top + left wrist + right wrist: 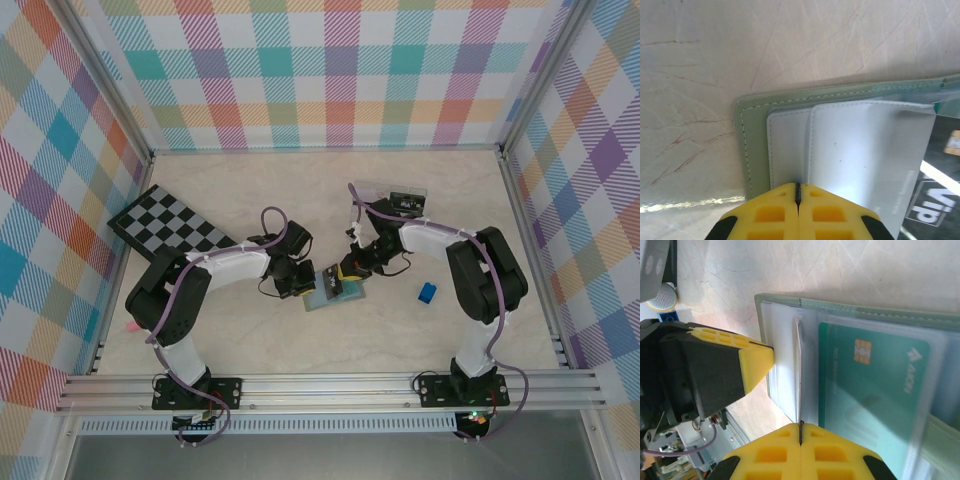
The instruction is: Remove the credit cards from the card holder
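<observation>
The sage-green folding card holder (330, 290) lies open on the pale marbled worktop (450, 340) between both arms, left jaws closed, apparently pinning its pale flap (860, 145), right jaws closed on a clear sleeve leaf (799, 375), the teal-green credit card (875, 385) just beside them, long axis pointing their way.

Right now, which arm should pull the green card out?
Right: the right hand is shut beside the green card, while the left hand rests on the card holder at its pale flap.

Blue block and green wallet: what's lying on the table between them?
Nothing: bare table separates the blue block from the wallet, seen from the top camera.
</observation>
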Controlling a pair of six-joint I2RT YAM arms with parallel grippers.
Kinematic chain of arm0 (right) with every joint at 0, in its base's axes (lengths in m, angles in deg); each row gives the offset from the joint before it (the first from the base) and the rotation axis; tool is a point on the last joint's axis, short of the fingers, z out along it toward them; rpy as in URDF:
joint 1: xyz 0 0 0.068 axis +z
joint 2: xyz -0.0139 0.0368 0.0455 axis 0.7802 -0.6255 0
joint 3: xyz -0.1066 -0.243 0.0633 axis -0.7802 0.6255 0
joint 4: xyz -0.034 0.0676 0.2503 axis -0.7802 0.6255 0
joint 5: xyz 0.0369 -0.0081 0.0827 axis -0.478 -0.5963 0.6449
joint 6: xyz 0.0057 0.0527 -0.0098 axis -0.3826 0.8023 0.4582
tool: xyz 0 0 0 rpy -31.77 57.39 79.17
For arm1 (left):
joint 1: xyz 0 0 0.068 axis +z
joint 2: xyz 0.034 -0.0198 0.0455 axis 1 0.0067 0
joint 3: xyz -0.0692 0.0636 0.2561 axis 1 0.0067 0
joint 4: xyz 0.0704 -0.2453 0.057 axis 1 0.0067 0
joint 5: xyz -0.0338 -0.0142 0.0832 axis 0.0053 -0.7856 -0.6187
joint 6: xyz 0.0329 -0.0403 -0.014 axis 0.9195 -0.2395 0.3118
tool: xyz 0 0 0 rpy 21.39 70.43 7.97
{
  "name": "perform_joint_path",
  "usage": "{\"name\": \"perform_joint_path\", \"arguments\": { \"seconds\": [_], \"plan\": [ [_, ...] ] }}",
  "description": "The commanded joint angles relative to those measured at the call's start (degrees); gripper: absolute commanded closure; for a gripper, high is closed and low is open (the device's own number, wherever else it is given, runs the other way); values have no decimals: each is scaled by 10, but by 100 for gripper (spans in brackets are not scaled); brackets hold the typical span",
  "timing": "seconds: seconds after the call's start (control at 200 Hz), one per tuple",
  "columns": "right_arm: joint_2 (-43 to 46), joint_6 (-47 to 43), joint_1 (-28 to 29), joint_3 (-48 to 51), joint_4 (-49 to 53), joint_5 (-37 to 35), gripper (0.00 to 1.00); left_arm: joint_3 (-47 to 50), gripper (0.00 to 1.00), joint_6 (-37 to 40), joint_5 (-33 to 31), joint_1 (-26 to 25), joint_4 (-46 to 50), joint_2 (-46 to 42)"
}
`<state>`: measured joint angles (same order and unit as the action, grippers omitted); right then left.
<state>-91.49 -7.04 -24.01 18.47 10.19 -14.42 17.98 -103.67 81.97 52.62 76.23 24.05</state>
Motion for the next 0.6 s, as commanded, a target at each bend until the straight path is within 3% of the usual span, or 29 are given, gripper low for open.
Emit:
{"name": "perform_joint_path", "arguments": {
  "seconds": [0.0, 0.05, 0.2, 0.315, 0.595],
  "plan": [
    [40, -63, -6, -17, 49, -20, 100, -1, 100, 1, -23, -6, 50, -9],
    [54, -82, -7, -23, 62, -31, 100, -8, 100, 1, -19, -5, 53, -21],
    [92, -136, -7, -39, 85, -54, 100, -25, 73, -2, -16, -3, 60, -67],
    [101, -150, -9, -49, 95, -27, 100, -12, 55, -10, -4, 9, 39, -105],
    [86, -116, -20, -56, 72, 72, 100, 112, 21, -78, 124, 63, -210, -191]
  ]
}}
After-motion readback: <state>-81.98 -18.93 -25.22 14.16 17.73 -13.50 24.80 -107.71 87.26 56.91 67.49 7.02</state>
